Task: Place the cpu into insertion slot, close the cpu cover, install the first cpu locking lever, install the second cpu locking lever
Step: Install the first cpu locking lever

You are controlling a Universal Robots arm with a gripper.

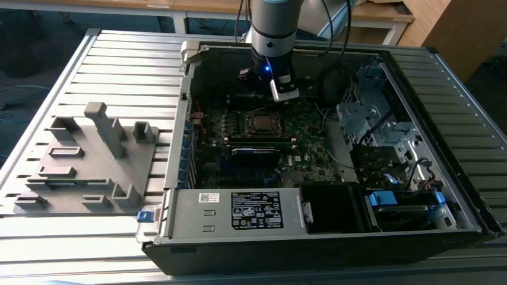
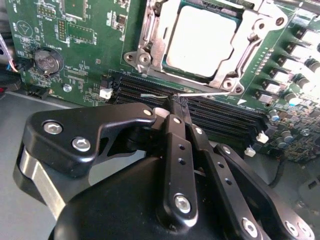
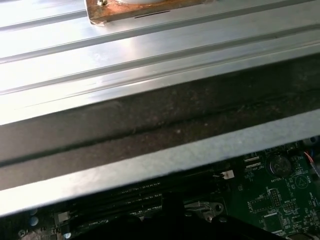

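The small square cpu with the shiny silver face is sitting flat in the insertion slot on the green board, and the thin silver metal cpu cover is lying down around it. You are holding your black gripper just beside the slot, over the long black memory slots, with its fingers pinched shut on nothing, near a thin silver wire lever. All of this is sitting inside the open black computer case on the ribbed grey metal table.

The gripper is matt black plastic-looking, with shiny metal screws. The cpu has a smooth, pale metal face; the cpu cover around it is bright, glossy metal. The table is ribbed, satin metal.
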